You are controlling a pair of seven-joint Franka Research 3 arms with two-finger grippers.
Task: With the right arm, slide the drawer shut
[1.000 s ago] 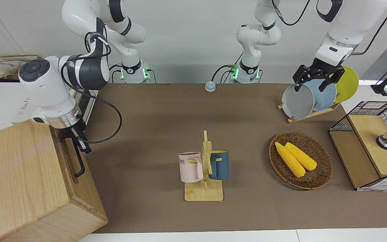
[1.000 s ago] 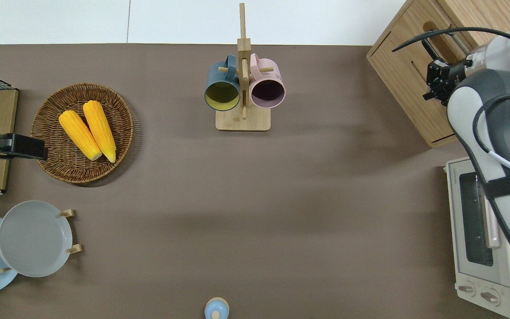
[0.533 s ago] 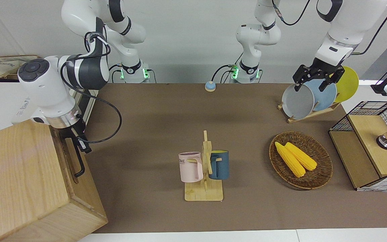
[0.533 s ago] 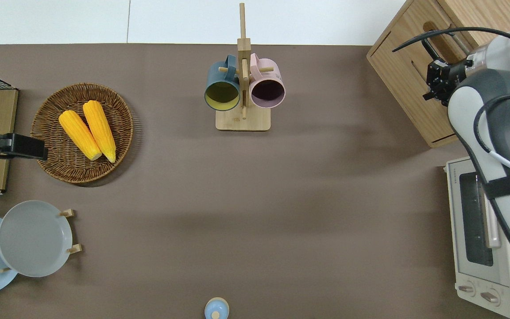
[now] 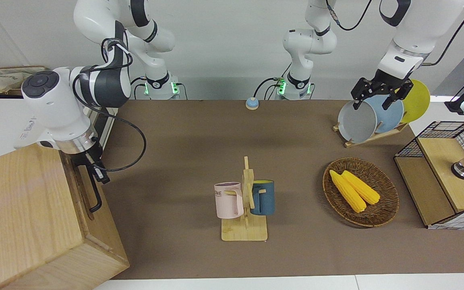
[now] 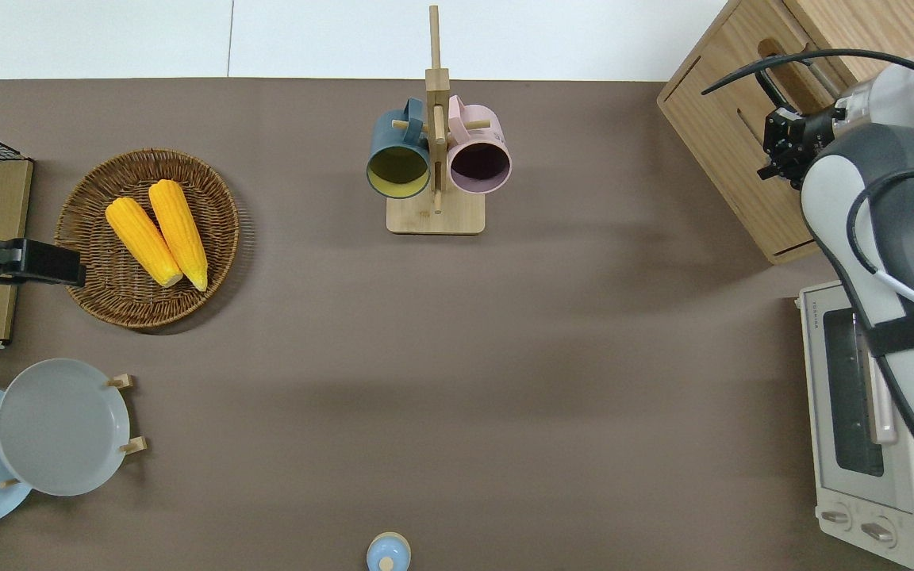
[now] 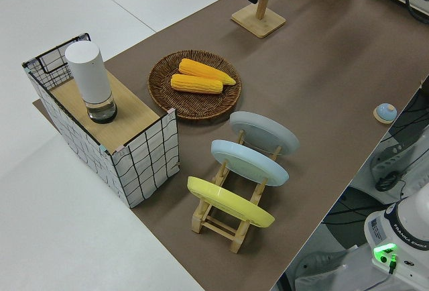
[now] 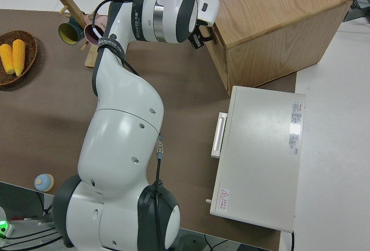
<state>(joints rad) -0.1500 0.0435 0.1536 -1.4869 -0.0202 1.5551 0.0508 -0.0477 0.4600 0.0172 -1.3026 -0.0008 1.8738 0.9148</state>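
Your right gripper (image 5: 93, 167) sits against the black bar handle (image 5: 94, 192) of the wide pale-wood drawer (image 6: 750, 131), finger state unreadable, so push straight into the panel.

From my console I see a brown mat (image 5: 199, 133) covering the white table (image 6: 187, 40), a plain pale wall (image 5: 224, 40) rising where the arms are mounted, and even, soft light that lays only faint shadows across the mat.
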